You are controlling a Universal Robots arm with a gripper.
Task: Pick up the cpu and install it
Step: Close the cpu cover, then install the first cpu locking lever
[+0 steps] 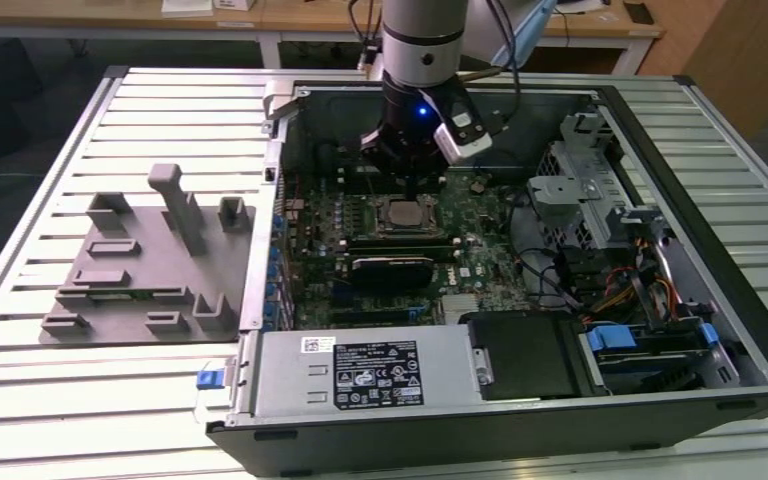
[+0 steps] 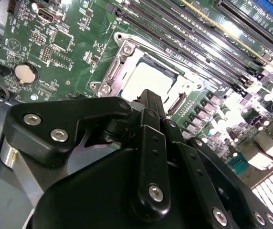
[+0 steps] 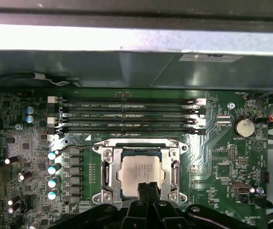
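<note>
The cpu lies flat inside the motherboard socket of the open computer case, its silvery top facing up. In both wrist views it shows as a pale square framed by the metal socket bracket. My gripper hangs straight above it from the arm. Its two thin black fingers are pressed together, their tips over the near edge of the chip. Nothing sits between the fingers. Whether the tips touch the chip I cannot tell.
Memory slots run beside the socket, and a coin battery sits further off. A power supply and drive cage crowd the case. A grey plastic fixture stands on the slatted table at the exterior view's left.
</note>
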